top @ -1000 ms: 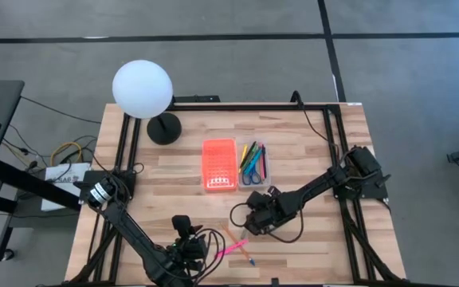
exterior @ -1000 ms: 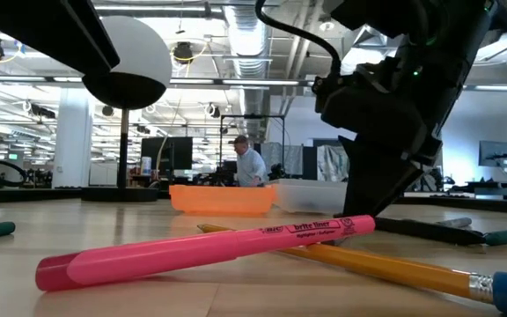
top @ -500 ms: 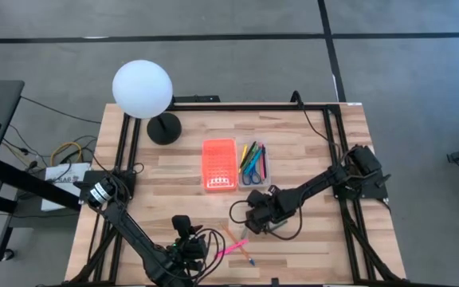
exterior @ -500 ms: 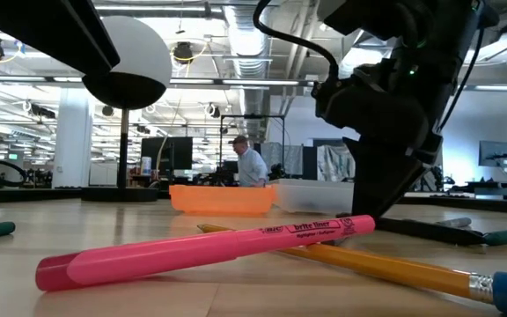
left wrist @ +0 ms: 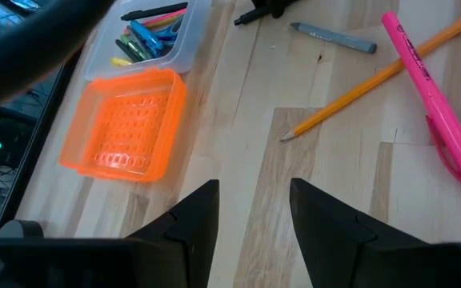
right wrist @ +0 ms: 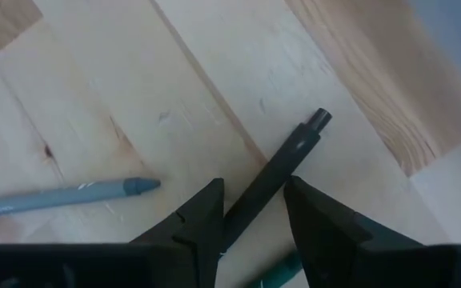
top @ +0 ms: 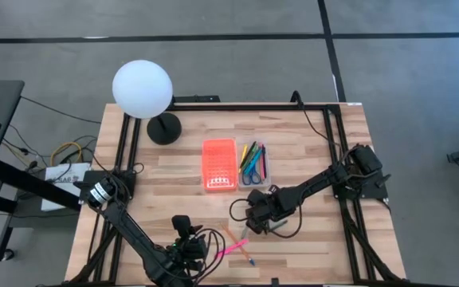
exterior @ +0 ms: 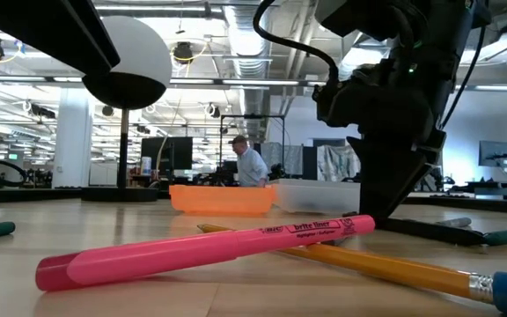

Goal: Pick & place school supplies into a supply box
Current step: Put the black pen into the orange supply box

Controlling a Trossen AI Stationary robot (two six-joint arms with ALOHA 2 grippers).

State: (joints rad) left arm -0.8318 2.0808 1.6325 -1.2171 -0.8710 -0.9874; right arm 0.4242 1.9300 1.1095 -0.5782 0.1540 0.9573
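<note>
Black pen lying flat on the wood table, sitting between the right gripper's two fingers, fingers narrowing around it but not clearly clamping yet. Grey pencil lying just beside it, green pen tip showing near the fingers. Compared with a second ago, the right gripper is sitting slightly lower and nearer the front edge of the table, and its jaws are narrower than before; nothing on the table has shifted.

Supply box: clear tray resting mid-table holding several pens and blue scissors, orange lid lying open right beside it, touching. Same spot as earlier.

Pink highlighter and yellow pencil lying crossed near the front edge, highlighter on top, unmoved.

Left gripper hovering over the front-left of the table, jaws part open, holding nothing, same as before.

White globe lamp standing at the back-left corner. A person standing far off in the room behind.
</note>
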